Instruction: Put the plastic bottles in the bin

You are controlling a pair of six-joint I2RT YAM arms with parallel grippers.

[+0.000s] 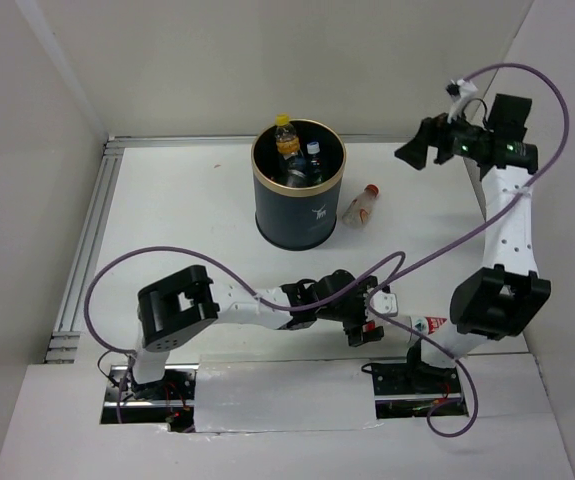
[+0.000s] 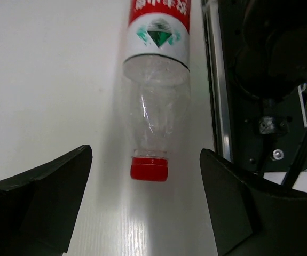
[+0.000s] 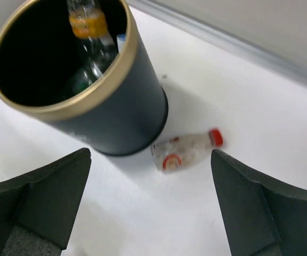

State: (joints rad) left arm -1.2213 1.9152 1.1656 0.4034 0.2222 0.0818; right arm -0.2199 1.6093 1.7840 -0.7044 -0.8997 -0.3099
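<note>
The dark bin (image 1: 297, 205) with a gold rim stands at the back middle. It holds several bottles, among them an orange-yellow one (image 1: 286, 135) and a blue-capped one (image 1: 313, 153). A small clear red-capped bottle (image 1: 359, 206) lies just right of the bin; it shows in the right wrist view (image 3: 188, 149) beside the bin (image 3: 126, 112). Another clear bottle (image 2: 156, 90) with a red cap (image 2: 149, 168) and a red-white label lies near the right arm's base (image 1: 429, 324). My left gripper (image 2: 145, 184) is open, low, just short of its cap. My right gripper (image 3: 150, 160) is open and empty, high above the table (image 1: 415, 150).
The right arm's black base and mount (image 2: 270, 80) stand right beside the near bottle. A metal rail (image 1: 85, 245) runs along the table's left edge. White walls close in at the left, back and right. A purple cable (image 1: 167, 255) loops over the table.
</note>
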